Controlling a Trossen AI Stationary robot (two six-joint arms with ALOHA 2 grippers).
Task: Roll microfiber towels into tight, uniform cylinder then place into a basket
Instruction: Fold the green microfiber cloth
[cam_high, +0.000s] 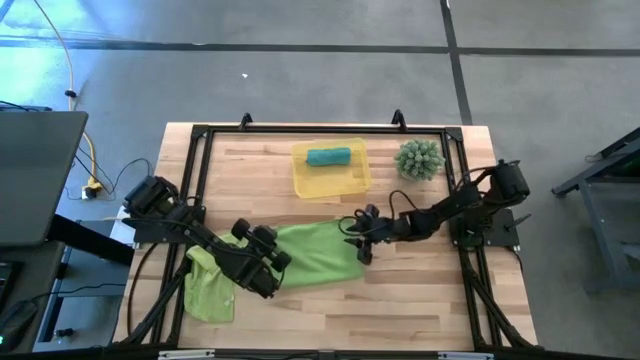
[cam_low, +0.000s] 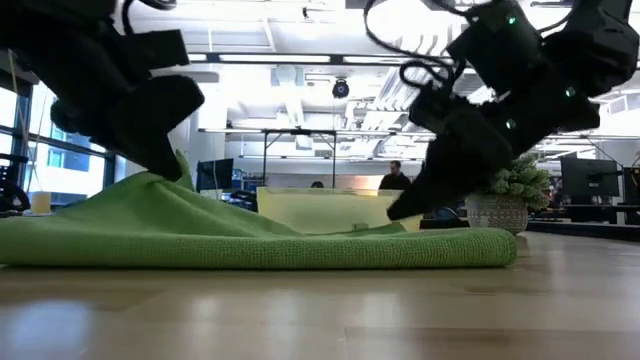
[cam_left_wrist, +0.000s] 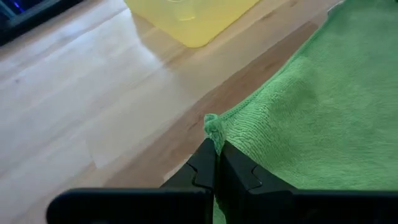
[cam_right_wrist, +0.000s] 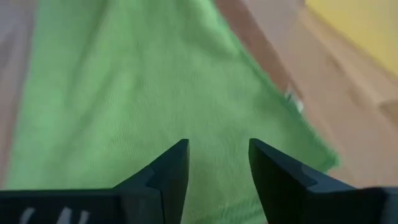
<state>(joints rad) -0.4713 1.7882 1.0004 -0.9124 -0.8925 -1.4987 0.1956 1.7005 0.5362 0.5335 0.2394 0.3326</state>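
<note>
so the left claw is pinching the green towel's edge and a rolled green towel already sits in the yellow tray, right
Not quite: the rolled towel in the yellow tray is teal, as the high view shows. The left claw is indeed pinching the green towel at its edge.

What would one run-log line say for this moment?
left gripper: shut on lime-green microfiber towel edge | right gripper: open above same towel | rolled teal towel: in translucent yellow plastic tray

Lime towel (cam_high: 318, 255) spread mid-table; second lime towel (cam_high: 208, 288) crumpled; teal roll (cam_high: 328, 156) in yellow basket (cam_high: 358, 178).
</note>
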